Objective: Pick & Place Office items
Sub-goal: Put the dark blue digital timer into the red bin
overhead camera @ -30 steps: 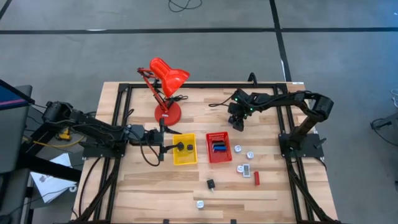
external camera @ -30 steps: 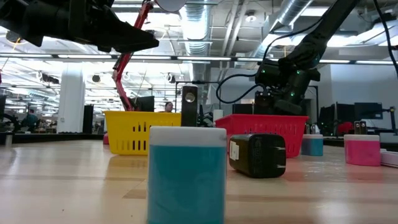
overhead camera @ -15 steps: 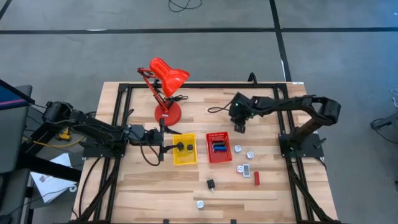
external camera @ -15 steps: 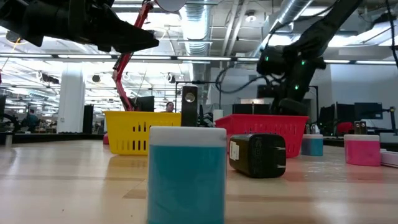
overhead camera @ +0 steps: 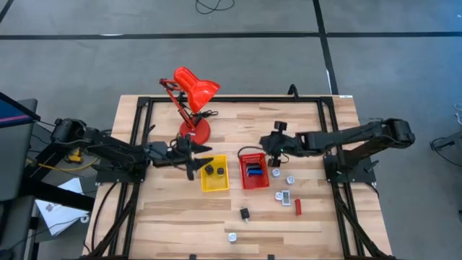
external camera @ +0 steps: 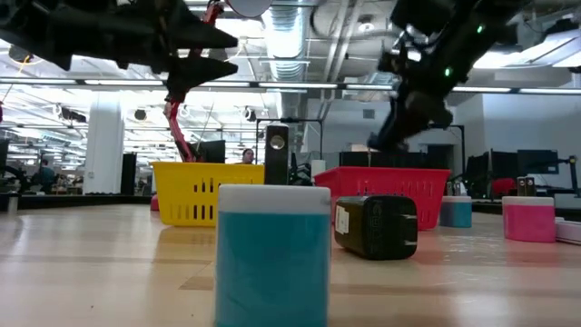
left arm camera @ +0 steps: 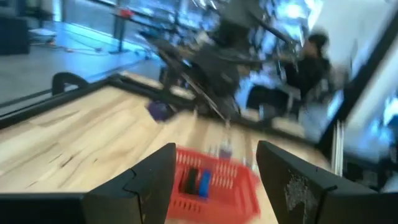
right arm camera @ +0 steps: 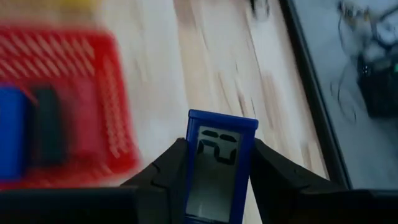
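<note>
High view: right end effector (overhead camera: 275, 146) sits just beside the far right corner of the red tray (overhead camera: 253, 170), arm stretched across from the worktop's (overhead camera: 303, 123) right side. Left end effector (overhead camera: 203, 154) hangs at the yellow tray's (overhead camera: 214, 174) far left corner, near the lamp base (overhead camera: 195, 131). Yellow tray holds two black pieces (overhead camera: 213, 170); red tray holds blue and dark pieces (overhead camera: 253, 171). Loose items right of the red tray: silvery-white bits (overhead camera: 283, 178), a red block (overhead camera: 297, 206); a black piece (overhead camera: 245, 213) and a white bit (overhead camera: 232, 236) toward the near edge. Far part of the worktop right of the lamp is open, near left part bare too.

Low view: teal block (external camera: 272, 254) with white cap close up, black adapter (external camera: 376, 226) beside it, both trays behind (baskets from here). Both arms above the tray rims.

Left wrist view: fingers (left arm camera: 149, 180) parted, nothing between them; red tray ahead.

Right wrist view: fingers (right arm camera: 166, 168) clamped on a blue flat piece with a grey display (right arm camera: 217, 165), held upright, red tray off to one side with bare wood next to it.
</note>
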